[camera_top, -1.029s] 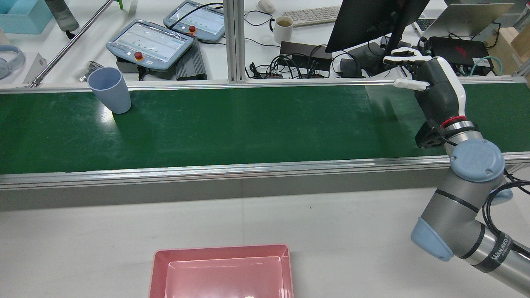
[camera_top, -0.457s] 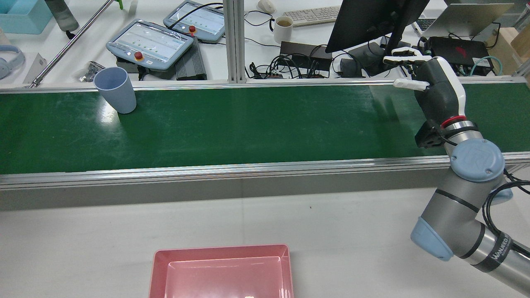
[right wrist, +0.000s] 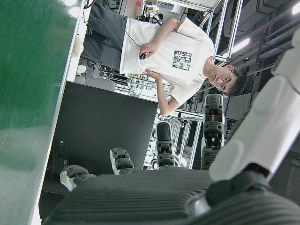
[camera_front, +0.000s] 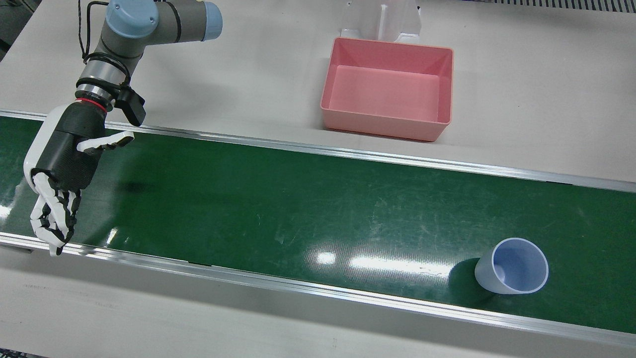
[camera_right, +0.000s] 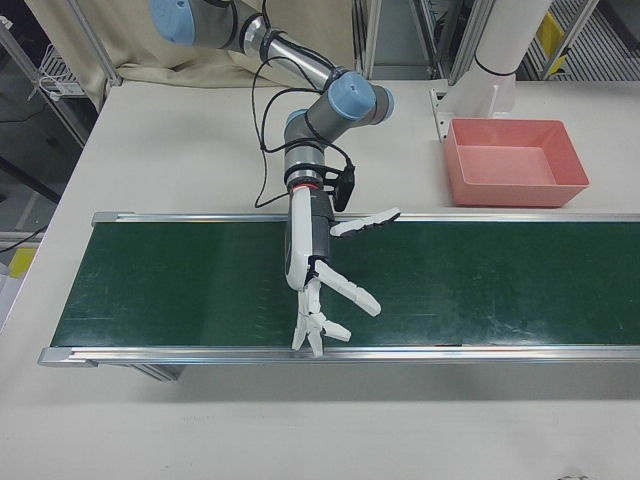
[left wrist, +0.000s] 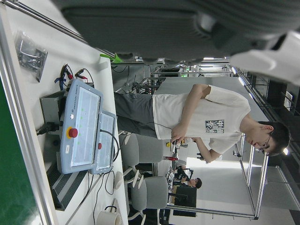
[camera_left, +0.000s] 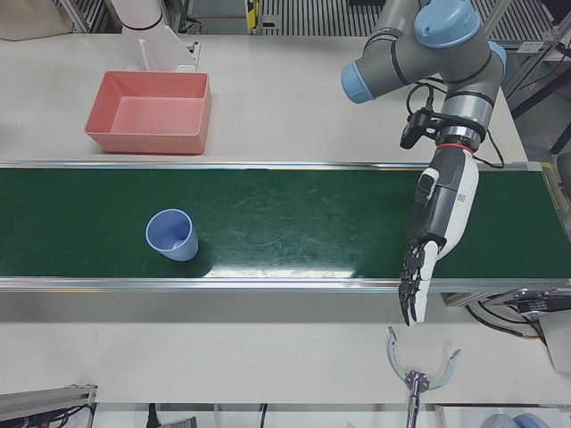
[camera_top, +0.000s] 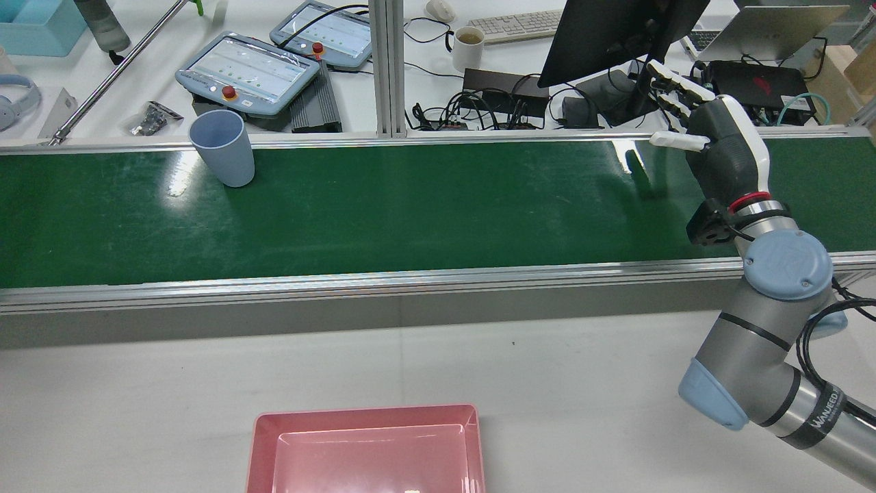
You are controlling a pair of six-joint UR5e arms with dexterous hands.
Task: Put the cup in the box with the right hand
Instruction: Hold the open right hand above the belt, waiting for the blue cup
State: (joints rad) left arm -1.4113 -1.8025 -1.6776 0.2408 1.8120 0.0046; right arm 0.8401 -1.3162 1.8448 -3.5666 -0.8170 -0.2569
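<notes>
A pale blue cup (camera_top: pixel 222 147) stands upright on the green conveyor belt (camera_top: pixel 424 205) near its far rail; it also appears as the cup (camera_front: pixel 512 266) and the cup (camera_left: pixel 171 234). The pink box (camera_front: pixel 387 127) is empty and sits on the white table beside the belt, also seen as the box (camera_right: pixel 515 190). My right hand (camera_top: pixel 722 147) hovers open over the belt's other end, far from the cup, with fingers stretched out; it shows again as the right hand (camera_front: pixel 62 164). My left hand (camera_left: pixel 442 209) hangs open over the belt, fingers pointing past its outer rail.
Beyond the belt's far rail lie two teach pendants (camera_top: pixel 250 68), a monitor (camera_top: pixel 609 34), a mug (camera_top: pixel 469 46) and cables. A white stand (camera_front: pixel 382 22) rises behind the box. A person (right wrist: pixel 164 51) stands on the operators' side.
The cup has travelled along the belt toward my right hand, staying upright. My right hand's fingers have straightened a little; the arm has stayed in place.
</notes>
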